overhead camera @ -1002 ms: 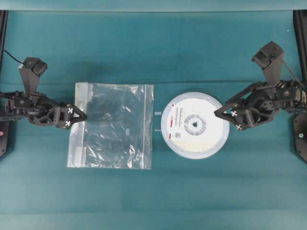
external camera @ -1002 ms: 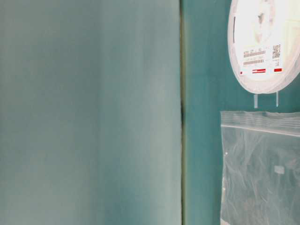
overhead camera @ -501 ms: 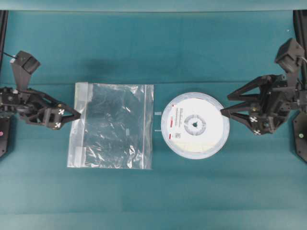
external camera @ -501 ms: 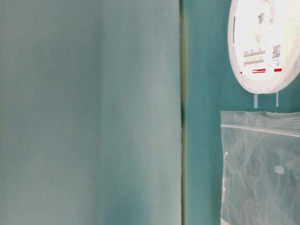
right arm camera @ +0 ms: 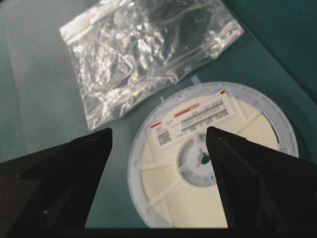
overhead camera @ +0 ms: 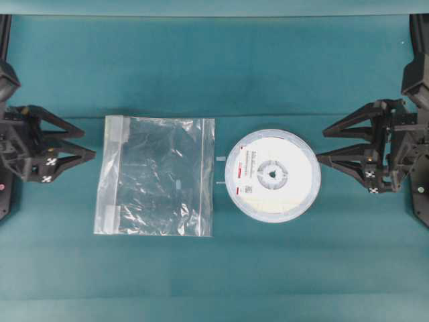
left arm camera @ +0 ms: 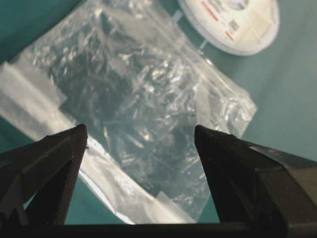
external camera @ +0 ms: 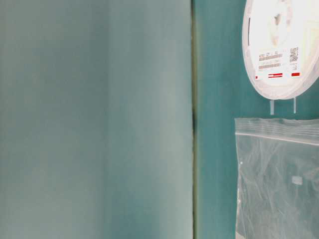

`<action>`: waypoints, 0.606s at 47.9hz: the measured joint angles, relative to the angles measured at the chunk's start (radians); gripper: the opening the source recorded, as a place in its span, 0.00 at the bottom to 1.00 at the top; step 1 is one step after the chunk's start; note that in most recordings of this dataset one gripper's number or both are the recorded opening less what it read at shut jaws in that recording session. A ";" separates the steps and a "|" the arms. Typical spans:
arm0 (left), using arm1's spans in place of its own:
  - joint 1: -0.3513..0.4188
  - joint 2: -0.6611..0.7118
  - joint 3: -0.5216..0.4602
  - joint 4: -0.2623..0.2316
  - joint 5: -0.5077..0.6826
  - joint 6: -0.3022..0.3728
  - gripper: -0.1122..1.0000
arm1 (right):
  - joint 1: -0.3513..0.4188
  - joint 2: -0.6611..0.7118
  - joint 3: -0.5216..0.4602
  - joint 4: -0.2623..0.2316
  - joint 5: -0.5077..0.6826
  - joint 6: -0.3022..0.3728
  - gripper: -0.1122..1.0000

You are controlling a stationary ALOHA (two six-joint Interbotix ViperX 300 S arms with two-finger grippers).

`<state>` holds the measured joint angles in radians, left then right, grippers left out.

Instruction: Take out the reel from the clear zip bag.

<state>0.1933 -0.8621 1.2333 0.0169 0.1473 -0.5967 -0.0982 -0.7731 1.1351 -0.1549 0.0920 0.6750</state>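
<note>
While both grippers gape empty, one reel lies beside one clear zip bag.

I'm working at what looks like a robotics lab bench: a tabletop covered edge to edge in plain teal cloth, with dark frame posts at its outer corners. My two black robot arms sit at opposite ends, and nothing domestic is around. Between the hands lie only a component reel and a clear zip bag.

Table-level view crops reel and clear zip bag at frame edges.
</note>
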 measured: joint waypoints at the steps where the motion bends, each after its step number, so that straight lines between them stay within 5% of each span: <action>1: 0.000 -0.009 0.000 0.000 0.003 0.009 0.94 | 0.000 -0.002 0.002 0.000 0.002 -0.005 0.90; 18: -0.008 -0.071 -0.005 0.000 0.006 0.153 0.94 | 0.011 -0.067 0.000 0.000 0.002 -0.163 0.90; 29: -0.032 -0.091 -0.008 0.000 -0.003 0.316 0.94 | 0.029 -0.112 0.000 0.000 0.003 -0.264 0.90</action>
<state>0.1611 -0.9526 1.2257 0.0169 0.1442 -0.2807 -0.0690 -0.8851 1.1351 -0.1549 0.0951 0.4111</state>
